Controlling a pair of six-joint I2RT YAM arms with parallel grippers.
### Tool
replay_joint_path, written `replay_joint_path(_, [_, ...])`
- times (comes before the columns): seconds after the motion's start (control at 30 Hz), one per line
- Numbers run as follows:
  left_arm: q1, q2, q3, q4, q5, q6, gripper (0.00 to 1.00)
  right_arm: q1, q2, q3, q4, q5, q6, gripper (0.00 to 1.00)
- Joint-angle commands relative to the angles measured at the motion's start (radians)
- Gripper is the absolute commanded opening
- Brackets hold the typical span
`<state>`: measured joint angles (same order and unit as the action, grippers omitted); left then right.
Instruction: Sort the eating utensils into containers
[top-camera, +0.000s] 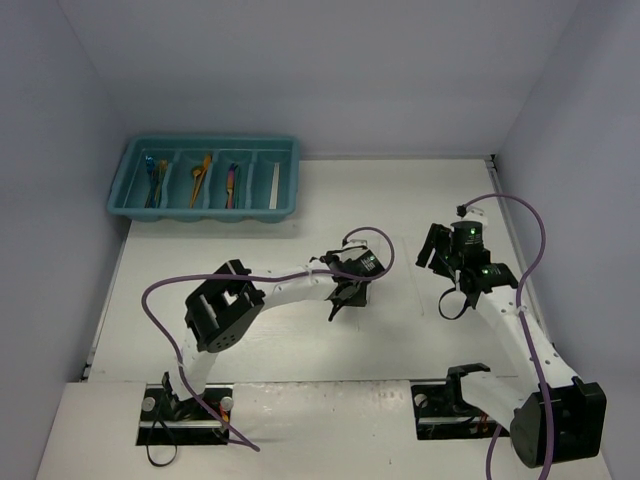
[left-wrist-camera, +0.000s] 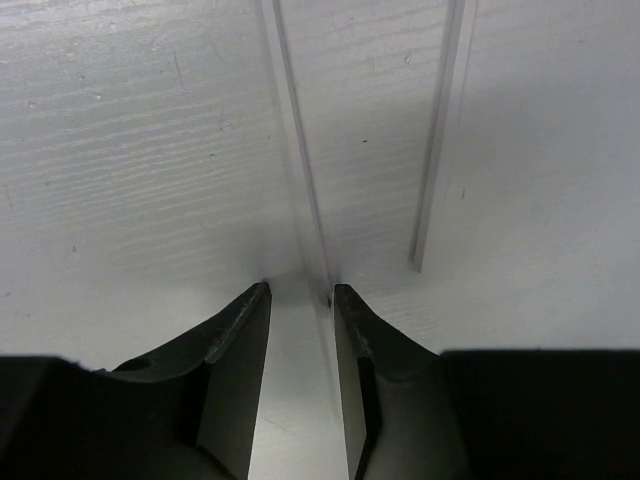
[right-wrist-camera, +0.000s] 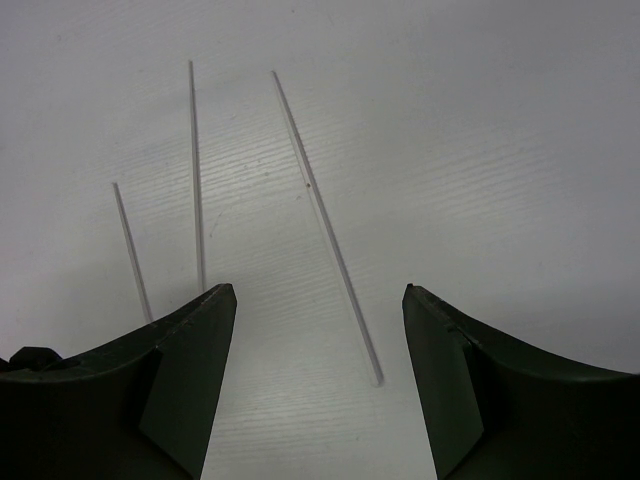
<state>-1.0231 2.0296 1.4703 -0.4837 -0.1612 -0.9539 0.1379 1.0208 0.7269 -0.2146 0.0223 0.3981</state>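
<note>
In the left wrist view two pale translucent sticks lie on the white table. The longer stick (left-wrist-camera: 296, 150) runs down between my left gripper's (left-wrist-camera: 300, 290) fingers and lies against the right finger (left-wrist-camera: 350, 320); the jaws are narrow but still apart. The second stick (left-wrist-camera: 438, 150) lies to its right, outside the jaws. My right gripper (right-wrist-camera: 320, 300) hangs open over three sticks, and the long one (right-wrist-camera: 325, 230) ends between its jaws. The teal tray (top-camera: 205, 212) sits at the back left with coloured utensils (top-camera: 200, 178) and pale sticks (top-camera: 273, 182) in its compartments.
Grey walls close in the table on the left, back and right. From above, the left gripper (top-camera: 340, 305) is mid-table and the right gripper (top-camera: 435, 255) is to its right. Purple cables loop off both arms.
</note>
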Motion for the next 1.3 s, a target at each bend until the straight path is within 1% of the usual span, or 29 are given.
replay_joint_path(0.0, [0.026,-0.04,-0.02,-0.018,-0.017,-0.002,0.2,0.0,0.008,0.005,0.024,0.008,-0.007,0.65])
replay_joint_path(0.13, [0.048,-0.066,-0.058,-0.023,-0.029,0.014,0.09,0.0,0.008,0.003,0.025,0.011,-0.008,0.65])
replay_joint_path(0.27, [0.07,-0.107,-0.091,-0.051,-0.062,0.069,0.0,-0.001,0.013,0.002,0.026,0.011,-0.01,0.65])
replay_joint_path(0.37, [0.091,-0.147,-0.092,-0.085,-0.098,0.123,0.0,-0.002,0.016,0.002,0.026,0.011,-0.011,0.65])
replay_joint_path(0.47, [0.118,-0.205,-0.077,-0.128,-0.136,0.209,0.0,-0.002,0.02,0.003,0.026,0.012,-0.011,0.65])
replay_joint_path(0.6, [0.185,-0.287,-0.027,-0.189,-0.162,0.34,0.0,-0.002,0.027,0.002,0.027,0.012,-0.012,0.65])
replay_joint_path(0.73, [0.357,-0.332,0.091,-0.207,-0.107,0.473,0.0,-0.002,0.038,0.001,0.03,0.013,-0.011,0.65])
replay_joint_path(0.83, [0.476,-0.289,0.207,-0.208,-0.056,0.577,0.0,-0.001,0.051,0.002,0.032,0.012,-0.008,0.65])
replay_joint_path(0.87, [0.499,-0.253,0.236,-0.208,-0.051,0.612,0.0,-0.001,0.057,0.003,0.032,0.014,-0.008,0.65])
replay_joint_path(0.93, [0.58,-0.195,0.347,-0.205,-0.004,0.649,0.0,-0.001,0.064,0.003,0.032,0.014,-0.007,0.65])
replay_joint_path(0.97, [0.604,-0.163,0.355,-0.207,0.016,0.666,0.0,-0.001,0.068,0.005,0.032,0.015,-0.007,0.65])
replay_joint_path(1.07, [0.676,-0.023,0.551,-0.209,0.083,0.73,0.0,-0.002,0.086,0.006,0.03,0.019,-0.003,0.65])
replay_joint_path(1.1, [0.696,0.036,0.602,-0.209,0.108,0.745,0.0,-0.003,0.091,0.006,0.029,0.021,-0.002,0.65])
replay_joint_path(1.2, [0.732,0.141,0.746,-0.209,0.134,0.775,0.0,-0.003,0.11,0.006,0.027,0.045,0.001,0.65])
replay_joint_path(1.27, [0.743,0.177,0.833,-0.214,0.144,0.795,0.01,-0.003,0.122,0.005,0.026,0.049,0.001,0.65])
